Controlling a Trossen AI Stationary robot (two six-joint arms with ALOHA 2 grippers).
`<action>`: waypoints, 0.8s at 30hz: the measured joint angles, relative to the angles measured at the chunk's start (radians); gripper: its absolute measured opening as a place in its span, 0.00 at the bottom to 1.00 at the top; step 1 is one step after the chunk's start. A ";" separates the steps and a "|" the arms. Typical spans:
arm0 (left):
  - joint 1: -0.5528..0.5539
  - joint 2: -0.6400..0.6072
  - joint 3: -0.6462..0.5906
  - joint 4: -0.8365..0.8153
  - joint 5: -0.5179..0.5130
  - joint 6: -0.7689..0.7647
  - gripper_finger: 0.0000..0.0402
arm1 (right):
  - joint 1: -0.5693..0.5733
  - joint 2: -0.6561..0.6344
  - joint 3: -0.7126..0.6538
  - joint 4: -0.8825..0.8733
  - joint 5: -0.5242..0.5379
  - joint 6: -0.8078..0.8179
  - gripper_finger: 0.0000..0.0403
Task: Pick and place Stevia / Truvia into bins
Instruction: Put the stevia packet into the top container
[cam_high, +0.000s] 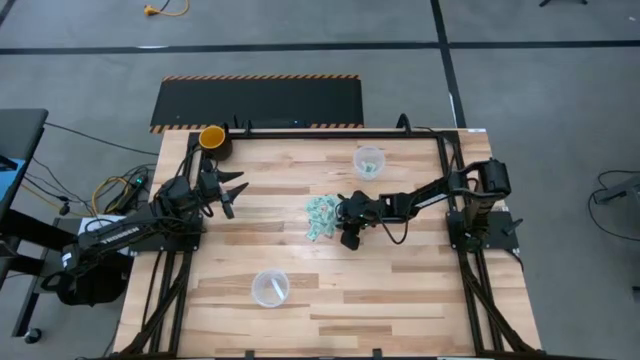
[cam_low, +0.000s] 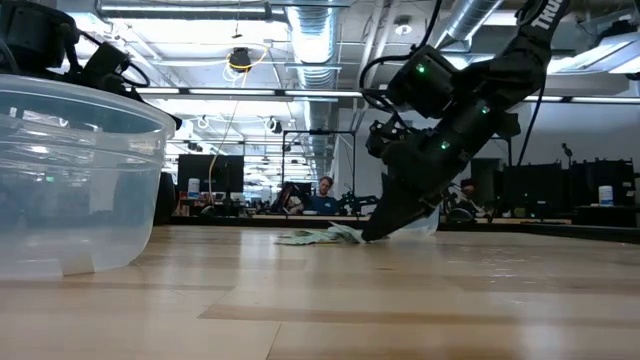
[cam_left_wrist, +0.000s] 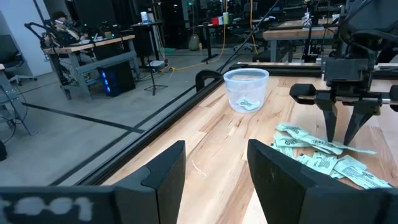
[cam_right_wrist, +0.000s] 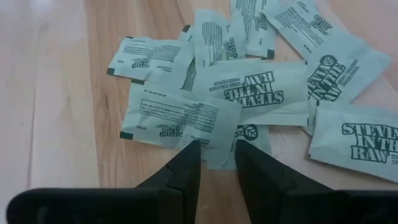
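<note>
On the wooden table (cam_high: 400, 290), the right gripper (cam_right_wrist: 216, 163), fingers slightly parted, is straddling the light, limp packets (cam_right_wrist: 177, 115) at the pile's three-o'clock edge.

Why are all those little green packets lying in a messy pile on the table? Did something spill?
Most of the Stevia packets lie scattered and overlapping mid-table, not in the clear cups. It looks like a sorting heap. The right gripper is down at its edge. Nothing looks torn or broken.
</note>
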 joint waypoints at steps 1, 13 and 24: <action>0.000 0.000 0.000 0.000 0.000 0.000 0.41 | 0.000 0.000 0.000 0.000 0.000 0.000 0.24; 0.000 0.000 0.000 0.000 0.001 0.000 0.41 | -0.001 0.000 -0.002 -0.009 0.004 0.001 0.05; 0.000 0.000 0.000 0.000 0.001 0.000 0.41 | 0.000 -0.017 -0.005 -0.027 -0.005 0.002 0.00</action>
